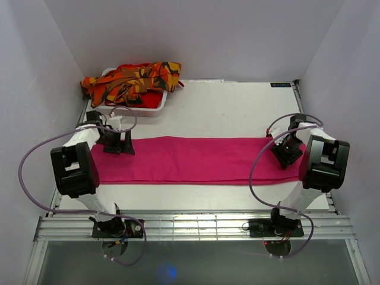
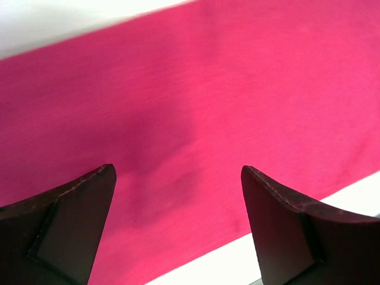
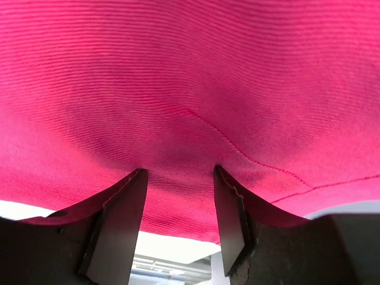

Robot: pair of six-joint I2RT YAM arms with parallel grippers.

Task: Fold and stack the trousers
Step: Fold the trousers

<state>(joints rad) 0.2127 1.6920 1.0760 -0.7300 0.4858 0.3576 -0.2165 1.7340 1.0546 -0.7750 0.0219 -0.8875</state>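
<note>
The magenta trousers (image 1: 196, 160) are laid flat as one long band across the middle of the table (image 1: 225, 107), from near its left edge to its right edge. The left gripper (image 1: 119, 144) is held over the band's left end, fingers spread wide, nothing between them. The right gripper (image 1: 284, 153) is set at the right end, fingers parted less widely; cloth bulges at the tips but is not seen clamped. The crosswise fold is judged to be in hand: one end must be pinched and carried over the other. The orange camouflage trousers (image 1: 133, 77) are heaped on the white basket (image 1: 155, 107) at the far left corner.
</note>
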